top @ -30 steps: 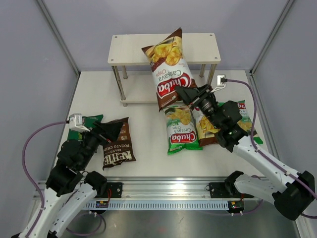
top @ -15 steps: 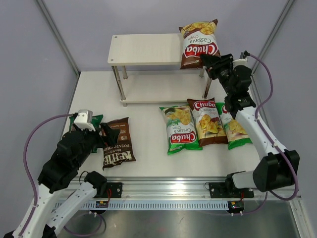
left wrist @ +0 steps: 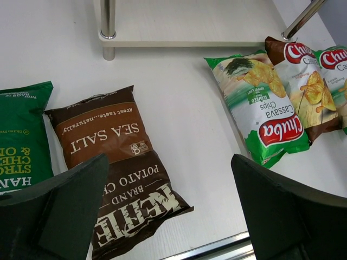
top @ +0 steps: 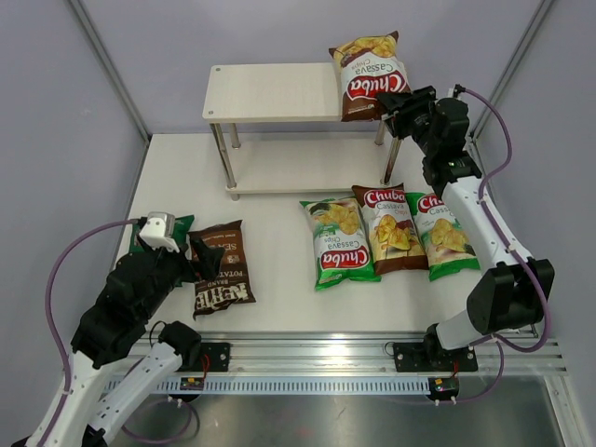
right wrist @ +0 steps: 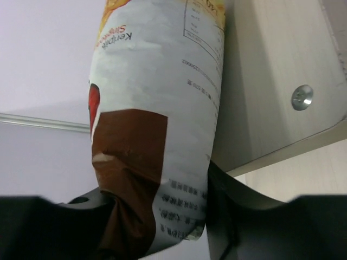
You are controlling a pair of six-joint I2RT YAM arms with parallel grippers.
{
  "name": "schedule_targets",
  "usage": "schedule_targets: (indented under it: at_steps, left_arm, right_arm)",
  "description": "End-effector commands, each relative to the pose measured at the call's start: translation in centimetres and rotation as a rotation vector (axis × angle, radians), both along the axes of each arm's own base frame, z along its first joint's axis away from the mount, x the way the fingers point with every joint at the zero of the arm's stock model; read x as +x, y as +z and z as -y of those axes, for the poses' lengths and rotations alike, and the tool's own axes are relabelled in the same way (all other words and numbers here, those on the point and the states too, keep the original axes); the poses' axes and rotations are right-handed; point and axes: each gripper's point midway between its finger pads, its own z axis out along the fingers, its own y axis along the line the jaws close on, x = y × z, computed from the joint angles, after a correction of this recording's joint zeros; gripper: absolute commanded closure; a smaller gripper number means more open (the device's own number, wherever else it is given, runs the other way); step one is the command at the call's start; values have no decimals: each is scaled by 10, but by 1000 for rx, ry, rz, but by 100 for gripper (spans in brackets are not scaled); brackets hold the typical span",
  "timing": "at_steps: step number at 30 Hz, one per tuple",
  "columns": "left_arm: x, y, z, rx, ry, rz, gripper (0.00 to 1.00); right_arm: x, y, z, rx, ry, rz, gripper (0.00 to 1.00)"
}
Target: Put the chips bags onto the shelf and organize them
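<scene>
My right gripper (top: 396,101) is opening around the bottom end of a brown Chuba bag (top: 369,76) at the right end of the shelf's top board (top: 265,91); the bag's back shows in the right wrist view (right wrist: 162,124). On the table lie a green Chuba bag (top: 339,244), a brown Chuba bag (top: 391,229) and another green Chuba bag (top: 443,235). The dark brown Kettle bag (top: 222,270) and the dark green bag (top: 166,228) lie at the left. My left gripper (top: 203,253) is open above the Kettle bag (left wrist: 116,168).
The shelf's lower board (top: 307,166) stands on silver legs (top: 223,160). A metal rail (top: 317,358) runs along the near table edge. Grey walls close in the back and sides.
My right gripper has carried the brown Chuba bag from above the table middle to the shelf's right end and turned it more upright. My left arm has shifted a little.
</scene>
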Motion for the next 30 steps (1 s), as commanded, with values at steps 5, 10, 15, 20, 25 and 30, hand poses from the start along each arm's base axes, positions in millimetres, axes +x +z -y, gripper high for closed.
schedule_targets:
  at_steps: [5, 10, 15, 20, 25, 30]
  left_arm:
    - [0, 12, -1, -21, -1, 67, 1]
    - [1, 12, -2, -24, 5, 64, 1]
    - [1, 11, -2, -25, 6, 64, 1]
    - [0, 12, -3, -26, 9, 69, 1]
    - [1, 12, -2, -28, 5, 66, 1]
    - [1, 12, -1, -26, 4, 65, 1]
  right_arm:
    - [12, -16, 18, -1, -108, -104, 58]
    - [15, -14, 35, 46, -205, -105, 64]
    - [24, -11, 35, 41, -216, -103, 64]
    - [31, -13, 20, 0, -131, -122, 61]
    - [25, -20, 18, -36, -109, -133, 61]
    - [17, -17, 19, -71, -107, -130, 40]
